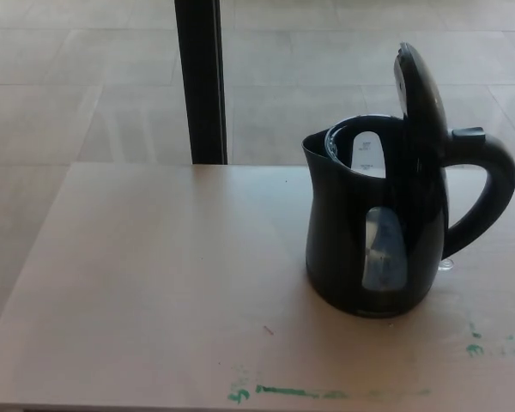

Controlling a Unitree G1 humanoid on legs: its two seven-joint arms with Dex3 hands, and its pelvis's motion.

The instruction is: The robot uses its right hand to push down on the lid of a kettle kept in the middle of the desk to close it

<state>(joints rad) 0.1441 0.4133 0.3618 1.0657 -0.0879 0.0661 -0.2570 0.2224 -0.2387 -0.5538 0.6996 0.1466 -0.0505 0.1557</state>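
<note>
**Fingers out of sight, kettle lid standing up**

Fingers of both hands lie outside the head view, so their state cannot be told. On the pale, smooth wood-grain bench (154, 283) stands a glossy black plastic kettle (369, 232), right of centre, its rounded body tapering upward. Its domed lid (421, 86) stands raised almost upright above the rim. A curved handle (489, 189) loops to the right, and a clear oval water window (384, 249) faces forward. Green paint smears (300, 392) mark the bench's near edge. A dark post (200, 81) rises behind.
</note>
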